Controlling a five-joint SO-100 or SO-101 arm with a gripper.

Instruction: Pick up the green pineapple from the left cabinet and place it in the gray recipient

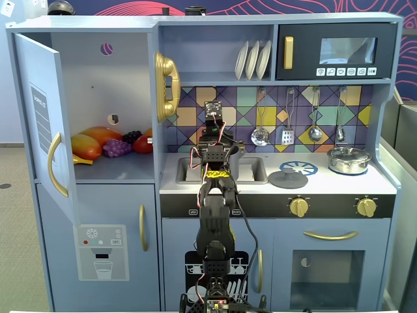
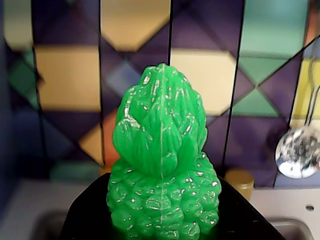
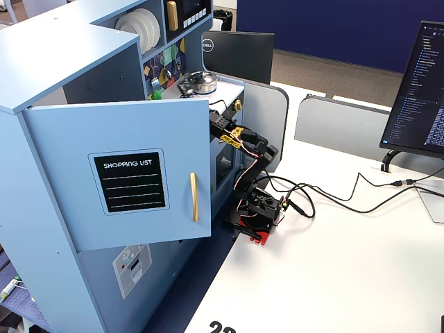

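While clamped between the dark fingers [image 2: 150,220], green pineapple [image 2: 161,160] upright in wrist view, leafy crown up, bumpy body seated in the grip. Behind it: coloured tile backsplash [image 2: 210,80], hanging silver strainer [image 2: 299,152] at right edge, pale counter [image 2: 292,202] below. Fruit not visible in front fixed view, hidden by the arm, but its green shows at the gripper tip in side fixed view.

Front fixed view: arm [image 1: 215,215] raised in front of the sink [image 1: 221,169], gripper end near the backsplash. Left cabinet [image 1: 98,98] door [image 1: 45,124] swung open; inside on the shelf, orange and red fruit [image 1: 98,140] and purple grape bunch [image 1: 117,148]. Shiny lidded pot [image 1: 349,160] on the right of the counter, gray round lid [image 1: 288,178] beside the sink. Gray recipient: cannot locate with certainty in any view.

Side fixed view: open door [image 3: 132,173] with "SHOPPING LIST" label, arm [image 3: 246,149] reaching in beyond it.
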